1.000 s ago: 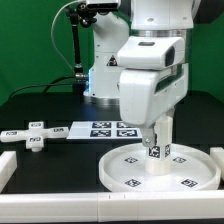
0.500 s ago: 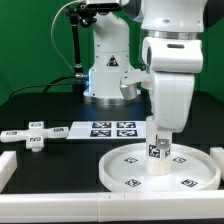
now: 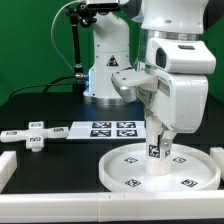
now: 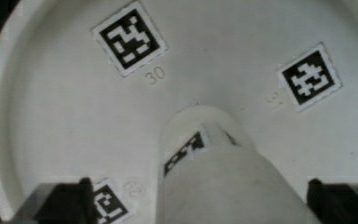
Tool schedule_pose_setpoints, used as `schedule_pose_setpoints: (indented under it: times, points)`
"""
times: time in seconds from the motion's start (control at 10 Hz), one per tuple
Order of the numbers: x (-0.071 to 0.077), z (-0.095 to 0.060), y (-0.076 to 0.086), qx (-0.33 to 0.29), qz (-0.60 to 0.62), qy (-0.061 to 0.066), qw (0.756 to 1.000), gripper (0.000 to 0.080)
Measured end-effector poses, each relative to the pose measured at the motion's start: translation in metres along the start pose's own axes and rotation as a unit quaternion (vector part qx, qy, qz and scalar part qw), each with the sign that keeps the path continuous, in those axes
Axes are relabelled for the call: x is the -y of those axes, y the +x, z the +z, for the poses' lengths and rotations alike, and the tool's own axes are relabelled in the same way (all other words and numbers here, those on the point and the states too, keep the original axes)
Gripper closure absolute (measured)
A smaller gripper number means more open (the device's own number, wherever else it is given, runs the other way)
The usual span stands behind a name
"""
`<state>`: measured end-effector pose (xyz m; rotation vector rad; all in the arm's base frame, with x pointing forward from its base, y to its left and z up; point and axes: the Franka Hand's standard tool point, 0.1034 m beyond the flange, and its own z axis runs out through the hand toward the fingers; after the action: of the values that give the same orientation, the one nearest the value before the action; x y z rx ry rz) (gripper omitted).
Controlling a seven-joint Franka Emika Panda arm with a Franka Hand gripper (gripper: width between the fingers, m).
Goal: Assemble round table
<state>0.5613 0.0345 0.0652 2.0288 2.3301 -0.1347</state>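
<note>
Nearest is the round disc [image 3: 190, 172], lying flat with its rim up; take it as the landmark. It looks like stiff, light moulded plastic, smooth and a little slick. It is too wide for the jaws, so it is better left flat as the base.

The short thick cylinder [image 3: 158, 155] stands upright on the middle of the disc, touching its face. It is likely rigid and hollow-light. Its round wall would slip under a weak pinch, so the best hold is across the upper half, pads on opposite sides and clear of the joint.

The gripper [image 3: 158, 138] hangs straight above the disc's centre, straddling the top of the cylinder. In the wrist view a strip of the disc shows between one finger [image 4: 66, 203] and the cylinder wall, so the jaws seem spread rather than clamped.

Beyond the disc lies the marker board [image 3: 112, 128]. Past it, further off toward the exterior view's left, the small cross-shaped piece [image 3: 35, 135] lies well apart from the disc. It is small and light, and easy to nip by one arm.
</note>
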Motion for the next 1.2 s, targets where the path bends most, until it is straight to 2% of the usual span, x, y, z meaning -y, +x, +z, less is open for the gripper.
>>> schedule_pose_setpoints:
  times: [0.1,0.4,0.6,1.2]
  points:
    - [0.0001,0.0001,-0.0005,0.0,0.0,0.0,1.0,0.0397]
    - [0.0002,0.0002,-0.001,0.0,0.017,0.0,1.0,0.0393]
    - [0.0011,-0.0003,-0.0045,0.0,0.088,0.007,0.996,0.0393]
    - [0.0026,0.0007,-0.0045,0.003,0.301,0.01,0.953,0.0392]
